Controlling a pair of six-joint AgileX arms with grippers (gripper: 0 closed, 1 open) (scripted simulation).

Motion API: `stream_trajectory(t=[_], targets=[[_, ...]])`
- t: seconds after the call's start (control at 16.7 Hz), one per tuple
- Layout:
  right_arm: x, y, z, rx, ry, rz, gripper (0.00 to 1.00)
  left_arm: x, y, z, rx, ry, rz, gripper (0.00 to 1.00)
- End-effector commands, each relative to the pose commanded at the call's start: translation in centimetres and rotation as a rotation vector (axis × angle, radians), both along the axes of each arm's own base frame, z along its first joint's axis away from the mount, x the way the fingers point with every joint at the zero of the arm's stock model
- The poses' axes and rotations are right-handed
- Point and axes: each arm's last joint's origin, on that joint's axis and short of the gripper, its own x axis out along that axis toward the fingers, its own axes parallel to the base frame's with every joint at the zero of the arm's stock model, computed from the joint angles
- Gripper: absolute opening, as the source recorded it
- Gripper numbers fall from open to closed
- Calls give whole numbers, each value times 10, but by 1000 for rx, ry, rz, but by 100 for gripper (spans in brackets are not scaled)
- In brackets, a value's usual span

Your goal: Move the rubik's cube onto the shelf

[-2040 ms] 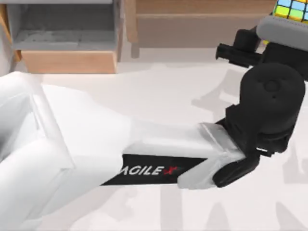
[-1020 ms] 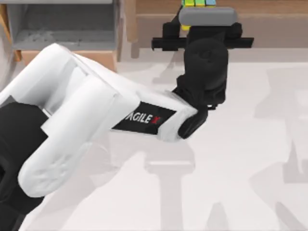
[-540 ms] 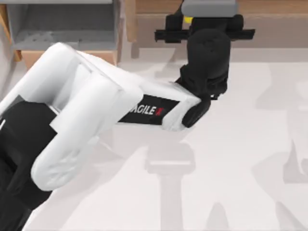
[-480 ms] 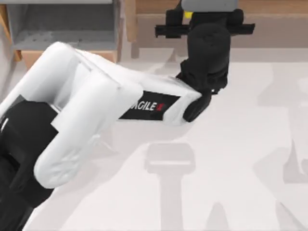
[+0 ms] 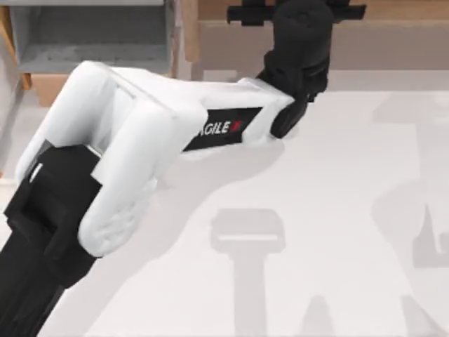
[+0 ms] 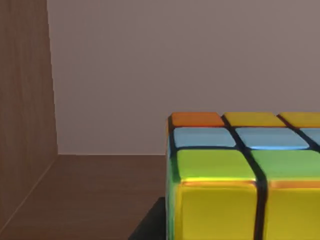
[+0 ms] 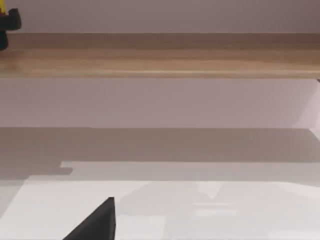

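The rubik's cube (image 6: 240,175) looms close in the left wrist view, with orange, yellow, blue and green tiles and dark grid lines. It hangs just over the shelf (image 6: 90,195), with my dark fingertip beside it. My left gripper (image 5: 295,5) holds it at the far edge of the top view, above the shelf (image 5: 393,42) with its brown-grey front face. The black wrist covers the cube from above. My right arm is parked low over the table, facing the shelf (image 7: 160,55); one dark fingertip (image 7: 95,222) shows.
A grey-lined box with a light wooden front (image 5: 91,42) stands at the far left, beside the shelf. A wooden side wall (image 6: 25,100) closes the shelf near the cube. The white table (image 5: 337,210) spreads open in front.
My left arm has reached farther toward the back, carrying the cube from the shelf's front edge to above the ledge. The cube's tiles have passed out of the top view.
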Motion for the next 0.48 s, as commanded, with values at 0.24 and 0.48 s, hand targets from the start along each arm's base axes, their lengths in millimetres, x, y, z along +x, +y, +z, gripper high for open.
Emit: stream_trajectory(t=[0.24,0.48], targets=[[0,0,0,0,0,0,100,18,7,-1,4,8,-1,0],[0,0,0,0,0,0,100,18,7,-1,4,8,-1,8]])
